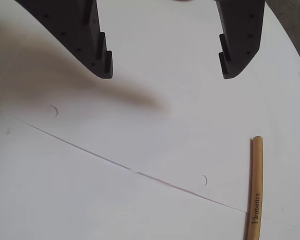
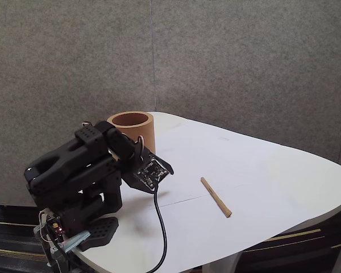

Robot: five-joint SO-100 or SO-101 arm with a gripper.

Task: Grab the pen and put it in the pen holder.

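In the fixed view, the black robot arm (image 2: 74,176) sits nearest the camera at the left front of the white table (image 2: 273,170), folded low over its base. A black cable (image 2: 161,227) trails from the arm's forward end down toward the table's front edge. The gripper (image 2: 159,169) hangs just above the tabletop, holding nothing.

In the wrist view, the gripper (image 1: 167,75) enters from the top edge with its two dark fingers (image 1: 102,60) spread wide apart; bare table shows between them. A soft shadow lies on the surface below the finger seen on the left. A thin straight seam line (image 1: 115,162) crosses the tabletop diagonally.

The pen (image 1: 256,190) lies flat on the table at the lower right of the wrist view, clear of both fingers and outside the gap between them. It carries dark printed lettering near its lower part. In the fixed view the pen (image 2: 216,197) lies to the right of the gripper, apart from it, angled diagonally.

Farther back, the pen holder (image 2: 132,132) stands upright on the table behind the arm, its mouth open and facing up. A grey panelled wall (image 2: 244,68) closes the background.
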